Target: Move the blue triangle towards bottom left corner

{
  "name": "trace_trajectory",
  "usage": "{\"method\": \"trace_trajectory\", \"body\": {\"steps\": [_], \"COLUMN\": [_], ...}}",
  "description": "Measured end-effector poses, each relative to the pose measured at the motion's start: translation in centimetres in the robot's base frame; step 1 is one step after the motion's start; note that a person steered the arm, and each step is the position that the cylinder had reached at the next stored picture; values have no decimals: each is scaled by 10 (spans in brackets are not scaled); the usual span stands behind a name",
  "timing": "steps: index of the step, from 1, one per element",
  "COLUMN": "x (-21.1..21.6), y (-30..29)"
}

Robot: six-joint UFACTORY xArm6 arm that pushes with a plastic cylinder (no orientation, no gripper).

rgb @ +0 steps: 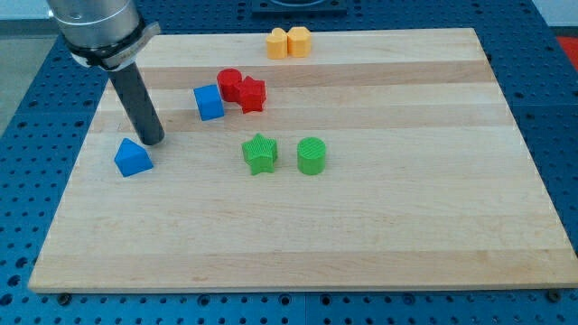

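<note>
Presently: blue triangle (133, 158) lies at the surface's (298, 244) left, mid-height. Your tip (152, 141) stands just up-right of it (placed, likely, to shove it toward the bottom-left corner). Claw: none fitted, state untellable.

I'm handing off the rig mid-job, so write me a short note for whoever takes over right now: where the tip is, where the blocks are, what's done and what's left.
My tip rests on the board just to the upper right of the blue triangle, close to it or touching.
The blue triangle sits near the board's left edge, about halfway down.
The blue cube, the two red blocks, the green star, the green cylinder and the two orange blocks lie off the path.
Left: push the triangle down and left to the bottom left corner.
</note>
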State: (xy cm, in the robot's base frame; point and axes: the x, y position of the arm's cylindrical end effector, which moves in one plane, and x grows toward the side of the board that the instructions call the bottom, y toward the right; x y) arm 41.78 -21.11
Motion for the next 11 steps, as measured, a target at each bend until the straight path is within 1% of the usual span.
{"method": "trace_trajectory", "body": {"steps": [1, 2, 3, 4, 5, 6, 7, 8, 9, 10, 11], "x": [19, 51, 68, 60, 59, 68, 91, 99, 83, 79, 98], "y": [-20, -39, -49, -47, -29, -21, -33, -41, -25, 6, 11]}}
